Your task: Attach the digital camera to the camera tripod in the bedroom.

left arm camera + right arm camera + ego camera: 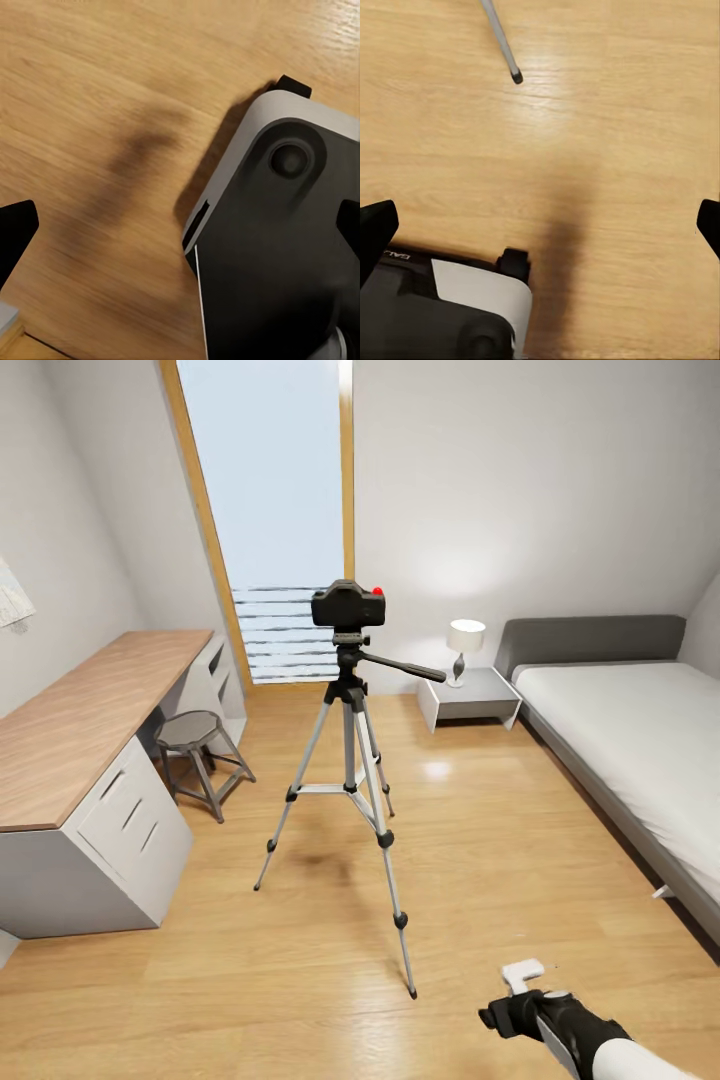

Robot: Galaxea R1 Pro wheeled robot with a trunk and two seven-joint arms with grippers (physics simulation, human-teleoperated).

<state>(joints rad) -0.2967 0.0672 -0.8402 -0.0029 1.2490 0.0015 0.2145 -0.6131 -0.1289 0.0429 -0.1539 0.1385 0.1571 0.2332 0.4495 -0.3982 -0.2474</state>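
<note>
The small black digital camera with its red button (348, 604) sits atop the tall silver-legged camera tripod (352, 780); both arms' jaws spread, empty. Best to check its seating before leaving.

Right arm (600, 1040): white forearm shell, black wrist, small white block at tip; base (277, 247): grey-rimmed black plate, round black boss; fingertips (375, 232) black.

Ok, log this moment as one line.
digital camera: seated on camera tripod head | left gripper: open, empty | right gripper: open, empty, lowered over floor
</note>
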